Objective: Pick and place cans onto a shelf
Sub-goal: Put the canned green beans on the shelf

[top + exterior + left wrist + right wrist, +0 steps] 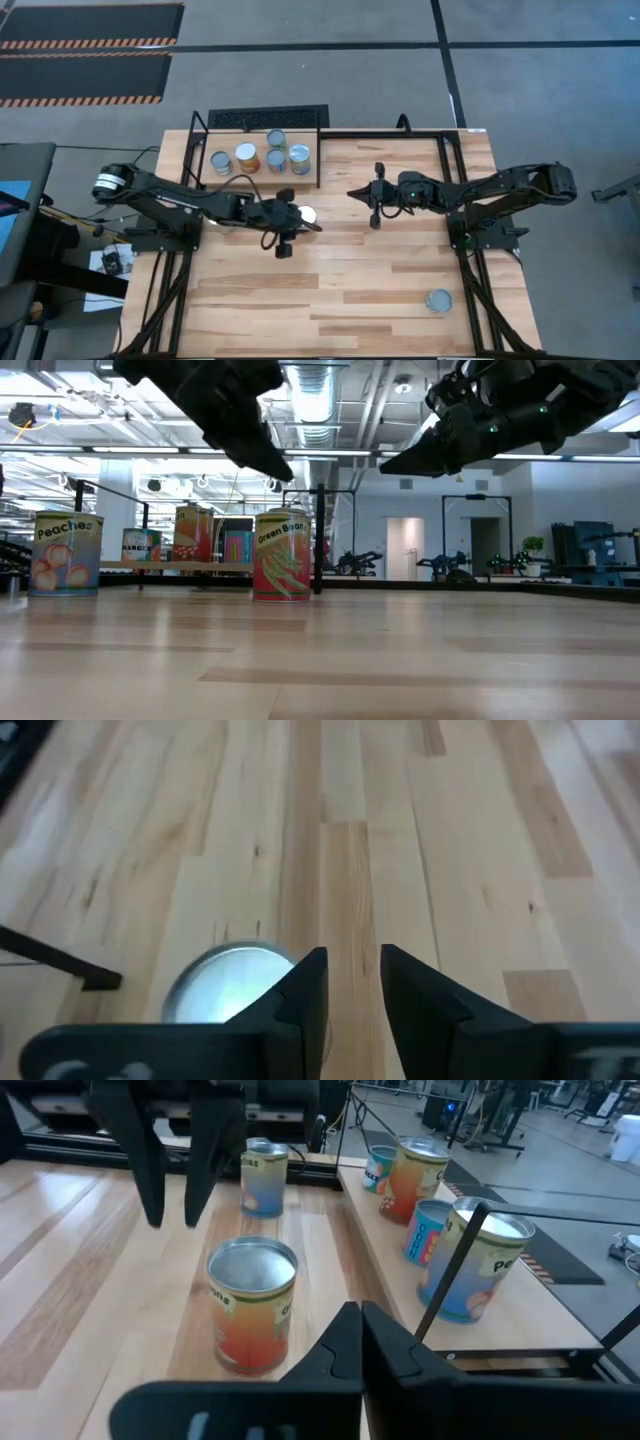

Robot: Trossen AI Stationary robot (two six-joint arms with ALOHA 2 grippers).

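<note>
Standing on the shelf at the left are five cans. The left gripper, fingers narrowly parted and empty, is held just beside a loose can; it could be tipped by an off-centre descent. The right gripper is closed, empty; another can is left far right.

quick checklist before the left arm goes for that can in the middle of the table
1. Left tool above the table, not holding anything: ok.
2. Left tool centred over the can: not ok, the lid sits to one side of its fingers.
3. Can upright: ok.
4. Finger gap wide enough for the can: not ok, looks narrower than the lid.
5. Right tool clear of the can: ok.
6. Room on the shelf: ok, five cans there.
</note>
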